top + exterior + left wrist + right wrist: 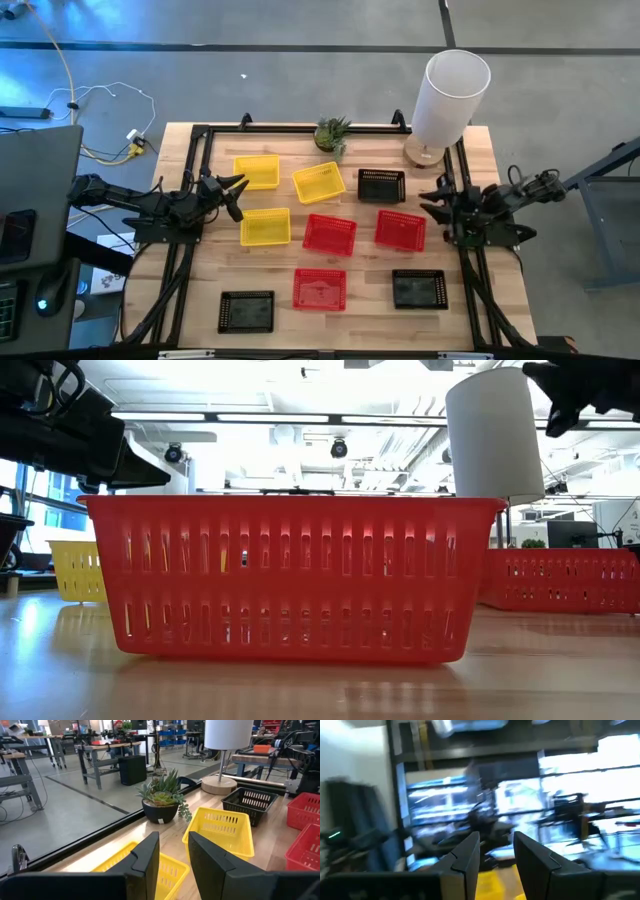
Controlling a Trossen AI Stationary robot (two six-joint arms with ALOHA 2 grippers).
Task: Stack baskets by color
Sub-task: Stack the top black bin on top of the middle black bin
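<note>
Nine mesh baskets were spread out unstacked, and both claws sat empty at the sides of the table.

The left gripper (237, 190) hung at the left edge of the wooden table (500, 300), fingers apart with nothing between them; the three yellow plastic mesh baskets (257, 171) (319, 182) (265, 227) lay just ahead of it, one close by its tips. The right gripper (434, 200) hovered at the right edge, fingers also apart and empty, with a black mesh basket (381, 185) and a red mesh basket (400, 230) just in front of it. Two more red baskets (329, 233) (319, 289) lay between the claws, and two black ones (246, 311) (419, 289) sat nearer the front edge, well away from both. A tall white cylinder (450, 98) and small green potted plant (333, 133) stood along the back edge.
</note>
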